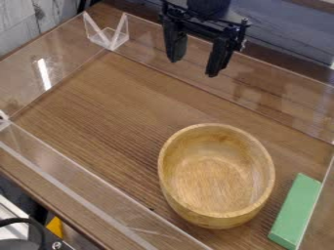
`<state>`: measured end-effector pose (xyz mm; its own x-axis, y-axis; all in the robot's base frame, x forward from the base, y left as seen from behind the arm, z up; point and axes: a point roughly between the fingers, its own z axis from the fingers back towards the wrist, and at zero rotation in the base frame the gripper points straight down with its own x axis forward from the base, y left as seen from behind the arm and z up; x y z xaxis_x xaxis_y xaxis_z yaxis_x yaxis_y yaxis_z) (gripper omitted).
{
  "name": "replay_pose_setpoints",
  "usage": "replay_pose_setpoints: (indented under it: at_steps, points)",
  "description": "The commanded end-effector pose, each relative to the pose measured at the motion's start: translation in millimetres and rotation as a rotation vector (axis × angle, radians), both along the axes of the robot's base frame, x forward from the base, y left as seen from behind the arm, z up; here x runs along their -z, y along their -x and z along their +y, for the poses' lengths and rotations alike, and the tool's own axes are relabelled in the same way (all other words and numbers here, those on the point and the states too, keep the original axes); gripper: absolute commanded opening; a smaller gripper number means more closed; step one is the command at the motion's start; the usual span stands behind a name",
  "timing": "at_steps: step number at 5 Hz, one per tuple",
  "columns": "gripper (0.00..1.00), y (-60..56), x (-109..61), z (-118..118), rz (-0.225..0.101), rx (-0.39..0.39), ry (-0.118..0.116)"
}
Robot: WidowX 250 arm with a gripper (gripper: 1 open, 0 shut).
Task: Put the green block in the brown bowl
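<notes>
Clear stand (107, 31): sitting far left at the back, well clear.
Gripper (198, 54): hanging above the worktop (104, 107), jaws released, grasping nothing.
Brown bowl (217, 174): sitting empty, front right.
Green block (296, 211): lying flat just right of the bowl.
Approach: crossing over the bowl, pinching the block's narrow sides.

Green block (296, 212) flat beside brown bowl (217, 175)
</notes>
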<state>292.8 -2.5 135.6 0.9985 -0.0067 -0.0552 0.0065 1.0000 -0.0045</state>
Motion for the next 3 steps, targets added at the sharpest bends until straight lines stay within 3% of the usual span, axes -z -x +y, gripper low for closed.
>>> replay_pose_setpoints:
  at_steps: [1, 2, 3]
  points:
    - [1.0, 0.6, 1.4, -14.5, 0.005, 0.026, -0.005]
    - [1.0, 1.3, 3.2, -30.9, 0.012, 0.056, -0.01]
    - [1.0, 2.7, 13.6, -81.2, 0.029, 0.14, -0.009]
